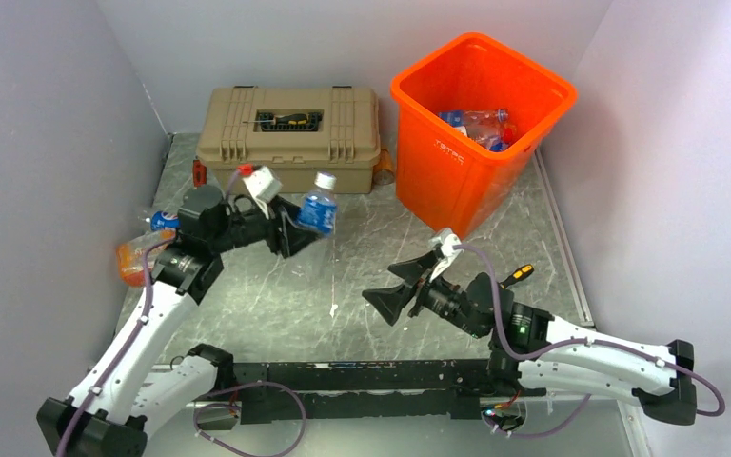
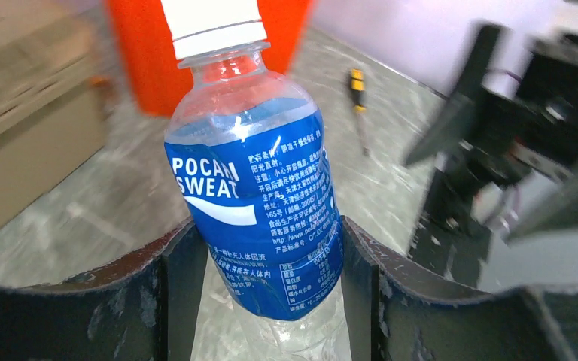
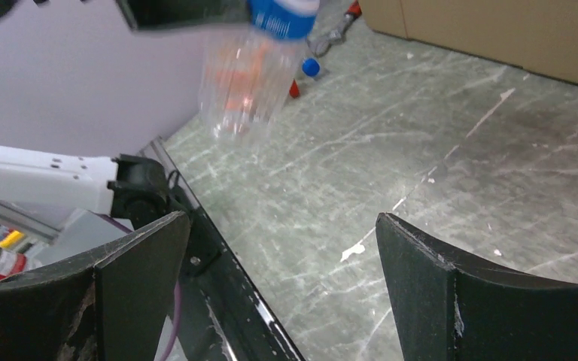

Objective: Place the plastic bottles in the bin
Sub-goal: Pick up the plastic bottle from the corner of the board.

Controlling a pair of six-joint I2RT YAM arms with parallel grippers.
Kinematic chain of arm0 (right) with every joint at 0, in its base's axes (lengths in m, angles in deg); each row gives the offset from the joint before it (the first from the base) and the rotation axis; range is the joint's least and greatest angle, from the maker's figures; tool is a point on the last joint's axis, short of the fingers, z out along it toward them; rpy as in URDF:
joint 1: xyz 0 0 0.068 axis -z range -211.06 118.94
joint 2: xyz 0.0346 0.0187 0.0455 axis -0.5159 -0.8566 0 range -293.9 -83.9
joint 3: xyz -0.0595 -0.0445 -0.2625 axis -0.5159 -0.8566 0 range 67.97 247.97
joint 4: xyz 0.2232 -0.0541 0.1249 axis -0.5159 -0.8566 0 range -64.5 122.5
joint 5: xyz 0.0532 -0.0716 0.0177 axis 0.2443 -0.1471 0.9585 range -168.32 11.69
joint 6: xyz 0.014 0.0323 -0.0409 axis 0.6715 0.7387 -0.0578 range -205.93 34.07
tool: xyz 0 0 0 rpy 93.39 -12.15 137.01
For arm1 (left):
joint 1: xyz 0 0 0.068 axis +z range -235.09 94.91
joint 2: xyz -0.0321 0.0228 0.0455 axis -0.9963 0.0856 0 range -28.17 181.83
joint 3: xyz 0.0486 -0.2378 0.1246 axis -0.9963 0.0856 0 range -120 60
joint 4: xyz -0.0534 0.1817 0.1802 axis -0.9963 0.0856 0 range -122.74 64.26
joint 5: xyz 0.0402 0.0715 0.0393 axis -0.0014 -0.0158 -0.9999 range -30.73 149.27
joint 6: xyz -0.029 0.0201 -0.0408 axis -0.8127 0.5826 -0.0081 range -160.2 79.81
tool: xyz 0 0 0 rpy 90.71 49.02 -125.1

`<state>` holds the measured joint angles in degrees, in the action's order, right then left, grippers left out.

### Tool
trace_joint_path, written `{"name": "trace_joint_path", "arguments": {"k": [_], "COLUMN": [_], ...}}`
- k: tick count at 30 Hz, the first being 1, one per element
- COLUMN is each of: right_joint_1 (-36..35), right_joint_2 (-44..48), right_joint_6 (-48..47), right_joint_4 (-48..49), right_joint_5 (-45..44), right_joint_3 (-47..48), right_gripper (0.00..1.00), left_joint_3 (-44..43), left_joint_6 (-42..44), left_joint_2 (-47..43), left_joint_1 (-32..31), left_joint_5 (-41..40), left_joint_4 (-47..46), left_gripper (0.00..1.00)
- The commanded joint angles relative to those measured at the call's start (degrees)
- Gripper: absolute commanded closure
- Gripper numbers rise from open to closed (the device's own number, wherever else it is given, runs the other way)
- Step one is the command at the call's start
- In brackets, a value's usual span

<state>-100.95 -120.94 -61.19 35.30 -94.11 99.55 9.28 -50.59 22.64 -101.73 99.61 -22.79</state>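
Blue-labelled bottle (image 2: 256,218) gripped in the left fingers (image 2: 184,293), arm aloft — right fingers (image 3: 143,278) splayed wide, aloft too.

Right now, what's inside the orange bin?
Inside the bin a small pile of clear crushed bottles with blue labels and caps shows. The near wall hides the floor and anything under them, so their count cannot be told.

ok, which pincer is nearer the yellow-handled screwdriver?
Right. The right pincer, open, is toward the table's middle from the screwdriver; the left pincer, gripping the blue-label bottle, is farther off that way.
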Motion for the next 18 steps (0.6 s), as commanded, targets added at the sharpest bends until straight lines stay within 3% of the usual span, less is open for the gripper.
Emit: {"name": "trace_joint_path", "arguments": {"k": [1, 4, 8, 12, 18], "right_joint_1": [0.01, 0.0, 0.01, 0.01, 0.01], "right_joint_2": [3.97, 4.32, 6.51, 5.98, -4.56], "right_joint_6": [0.73, 0.93, 1.07, -0.47, -5.37], "right_joint_4": [5.74, 5.62, 6.66, 9.37, 4.82], "right_joint_5": [-0.04, 0.67, 1.27, 3.73, 4.08], "right_joint_3": [-0.25, 2.32, 4.04, 6.65, 19.15], "right_gripper": [0.0, 0.0, 0.0, 0.0, 0.02], "left_joint_3": [0.21, 7.69, 17.4, 17.58, 17.67], "left_joint_6": [11.33, 8.53, 5.12, 9.62, 11.99], "left_joint_2": [-0.8, -4.84, -11.54, -13.09, -13.28], "left_joint_1": [-6.1, -8.11, -9.21, -12.29, -14.19], "left_joint_5": [12.07, 15.55, 13.39, 12.27, 12.24], "left_joint_4": [-6.79, -17.39, -29.25, -25.69, -25.29], "left_gripper": [0.58, 0.62, 0.71, 0.76, 0.78]}}
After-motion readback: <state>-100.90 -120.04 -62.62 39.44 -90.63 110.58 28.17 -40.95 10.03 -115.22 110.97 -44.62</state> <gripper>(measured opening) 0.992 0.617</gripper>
